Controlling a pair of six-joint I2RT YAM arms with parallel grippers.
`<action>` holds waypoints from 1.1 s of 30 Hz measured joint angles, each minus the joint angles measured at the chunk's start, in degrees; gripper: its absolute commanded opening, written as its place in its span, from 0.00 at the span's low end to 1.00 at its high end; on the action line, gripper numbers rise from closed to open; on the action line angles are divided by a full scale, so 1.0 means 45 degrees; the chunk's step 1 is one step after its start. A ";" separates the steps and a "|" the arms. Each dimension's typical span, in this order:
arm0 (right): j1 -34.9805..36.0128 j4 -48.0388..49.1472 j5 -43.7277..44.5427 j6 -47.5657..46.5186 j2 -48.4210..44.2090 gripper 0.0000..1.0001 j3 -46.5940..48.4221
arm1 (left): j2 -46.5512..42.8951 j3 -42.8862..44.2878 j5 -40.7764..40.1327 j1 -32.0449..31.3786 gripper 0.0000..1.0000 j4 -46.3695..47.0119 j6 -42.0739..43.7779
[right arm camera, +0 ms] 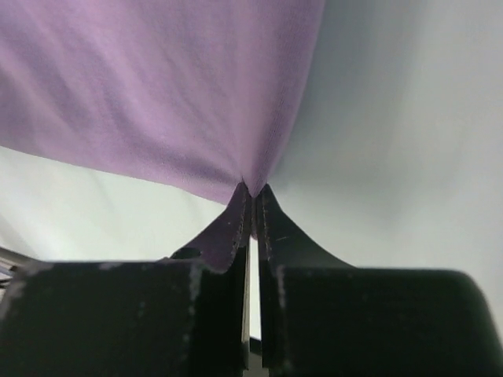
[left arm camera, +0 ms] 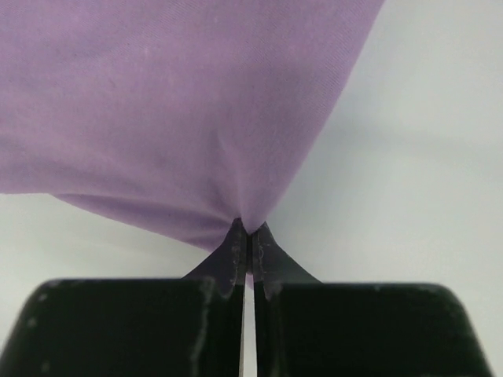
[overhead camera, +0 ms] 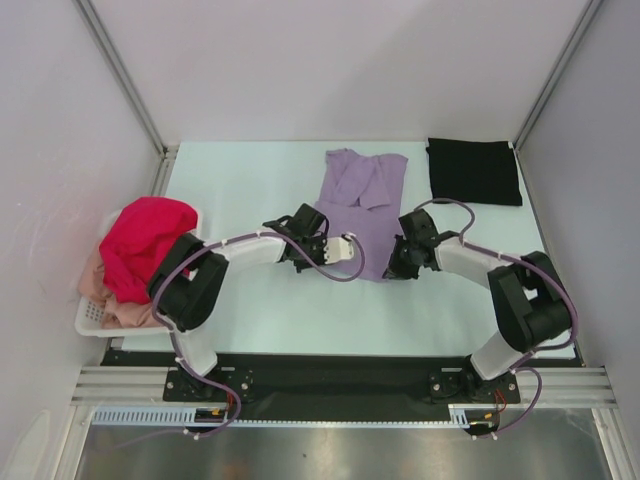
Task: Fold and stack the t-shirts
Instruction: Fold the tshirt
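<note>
Pale table (overhead camera: 250,180) runs out between plain grey walls (overhead camera: 60,120), and the lavender shirt (overhead camera: 362,190) lies on it towards the far middle, with a flap turned over near its far end. My left claw (left arm camera: 248,228) is pinched tight on that shirt's near edge at the left. The left wrist view shows a small peak of lavender cloth drawn into the closed tips, with the rest fanning away and cut off by the top and left of the view. My right claw (right arm camera: 253,188) is clamped the same way on the near edge at the right, a fold of cloth caught between its tips. From above, both sets of tips are hidden under my own wrists, so the exact spots on the hem cannot be made out there. I also cannot tell from any view whether the gripped edge is off the table or just puckered on it. At the far right lies the black shirt (overhead camera: 474,171), a folded square, apart from the lavender one. At the near left a white basket (overhead camera: 92,318) sits against the wall, and the red shirt (overhead camera: 145,245) is heaped on top of it. The peach shirt (overhead camera: 125,312) shows only as a strip beneath the red one, and my left arm covers its right side and that side of the basket.
</note>
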 measured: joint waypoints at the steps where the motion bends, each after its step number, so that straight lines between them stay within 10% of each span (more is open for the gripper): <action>1: 0.0049 -0.0209 -0.0073 -0.0063 -0.0253 0.00 -0.0092 | -0.0170 -0.0039 0.0117 -0.0024 0.00 -0.0287 -0.0121; 17: 0.2225 -0.4741 -0.3031 0.1001 -0.7864 0.00 -0.1987 | -0.5372 0.1316 0.2297 -0.0690 0.00 -0.9583 -0.1302; 33: -0.2934 -0.2171 -0.5149 0.0233 -0.1661 0.00 0.1773 | 0.0651 0.7490 0.2492 0.2351 0.00 -0.7961 -0.3201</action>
